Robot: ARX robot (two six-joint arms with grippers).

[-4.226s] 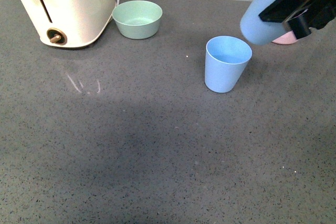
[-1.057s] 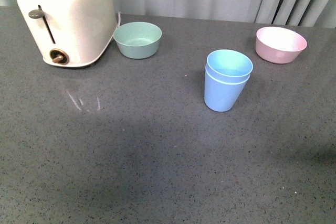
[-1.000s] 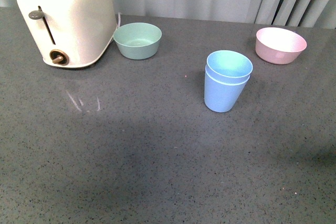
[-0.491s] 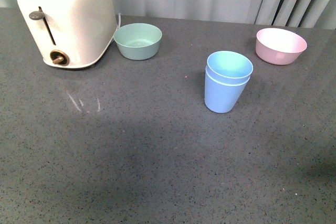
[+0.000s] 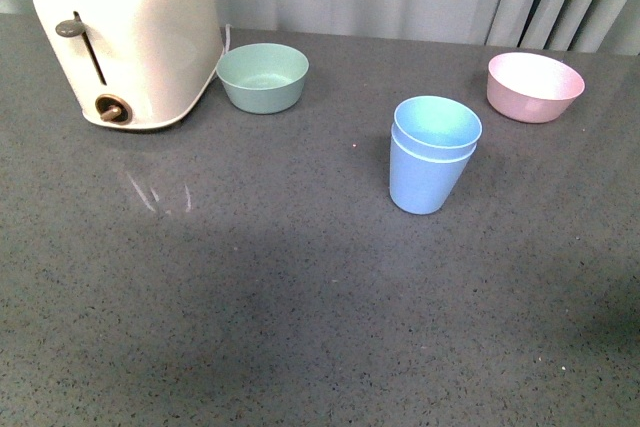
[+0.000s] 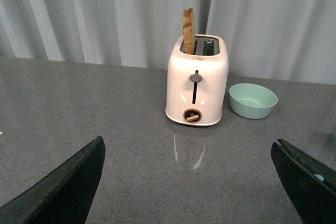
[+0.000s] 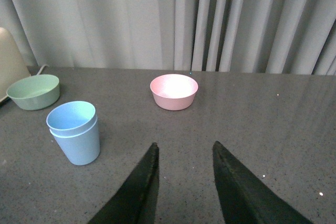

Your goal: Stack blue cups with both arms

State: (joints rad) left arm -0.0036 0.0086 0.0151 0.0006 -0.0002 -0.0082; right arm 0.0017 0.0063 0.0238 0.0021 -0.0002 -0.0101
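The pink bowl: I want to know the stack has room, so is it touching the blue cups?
No, in the front view the pink bowl stands apart from the stacked blue cups, with bare grey counter between them.

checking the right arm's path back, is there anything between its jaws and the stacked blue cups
No. In the right wrist view only bare grey countertop lies between the right gripper and the stacked blue cups. The pink bowl sits farther back, off that line.
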